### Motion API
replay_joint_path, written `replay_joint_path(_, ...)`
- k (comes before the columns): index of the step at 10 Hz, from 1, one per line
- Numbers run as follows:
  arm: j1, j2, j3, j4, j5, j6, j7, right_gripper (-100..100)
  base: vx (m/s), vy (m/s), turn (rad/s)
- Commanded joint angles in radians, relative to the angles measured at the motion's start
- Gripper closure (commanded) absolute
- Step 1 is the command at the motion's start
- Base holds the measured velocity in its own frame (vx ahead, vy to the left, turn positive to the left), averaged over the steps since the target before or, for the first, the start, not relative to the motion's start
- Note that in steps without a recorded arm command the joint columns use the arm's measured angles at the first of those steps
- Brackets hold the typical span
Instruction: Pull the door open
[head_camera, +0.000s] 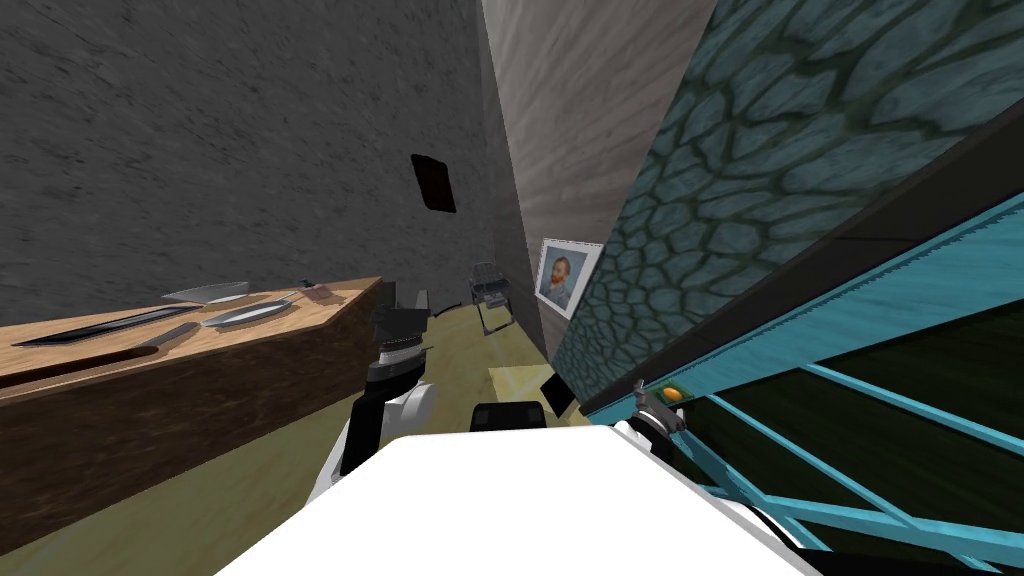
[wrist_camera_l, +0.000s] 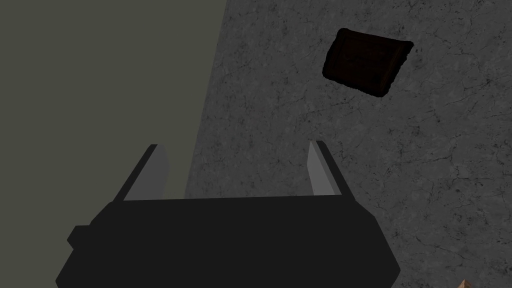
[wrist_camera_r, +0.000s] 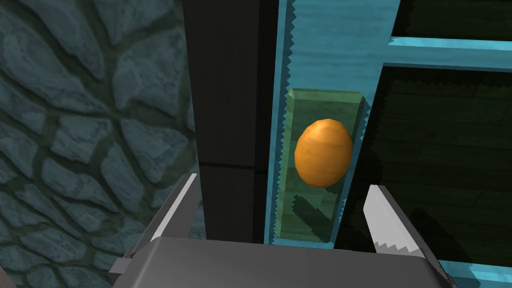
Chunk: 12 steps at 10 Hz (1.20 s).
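Right end effector (wrist_camera_r: 282, 181) spread wide, near orange knob (wrist_camera_r: 323, 152) on blue door (wrist_camera_r: 330, 45); left end effector (wrist_camera_l: 235, 145) wide, empty.

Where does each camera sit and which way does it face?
Head: on the head, looking steeply down between a brown wooden counter and the teal-framed door; left forearm and right gripper show.
Left wrist: on the left arm beside the counter, facing away from the door; open left gripper shows.
Right wrist: on the right hand, facing the door's round orange knob; its open fingers show.
Head and right wrist views share the knob.
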<state>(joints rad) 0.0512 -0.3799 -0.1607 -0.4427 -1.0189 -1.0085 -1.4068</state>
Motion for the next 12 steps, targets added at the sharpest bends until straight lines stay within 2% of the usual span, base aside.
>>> replay_joint_path(1,-0.003,-0.001,-0.002,0.006,-0.001,-0.001,-0.002,-100,0.038,-0.200,-0.012)
replay_joint_path(4,-0.005,-0.001,-0.003,0.010,-0.002,-0.002,-0.003,-100,0.033,-0.164,-0.015)
replay_joint_path(5,-0.001,0.013,0.004,0.010,0.001,-0.002,-0.003,-100,0.000,-0.033,0.014)
replay_joint_path(6,-0.001,0.013,0.004,0.010,0.001,-0.002,-0.003,100,-0.006,0.029,0.008)
replay_joint_path(12,0.002,0.011,0.004,0.011,0.002,-0.005,-0.005,100,-0.005,0.016,-0.006)
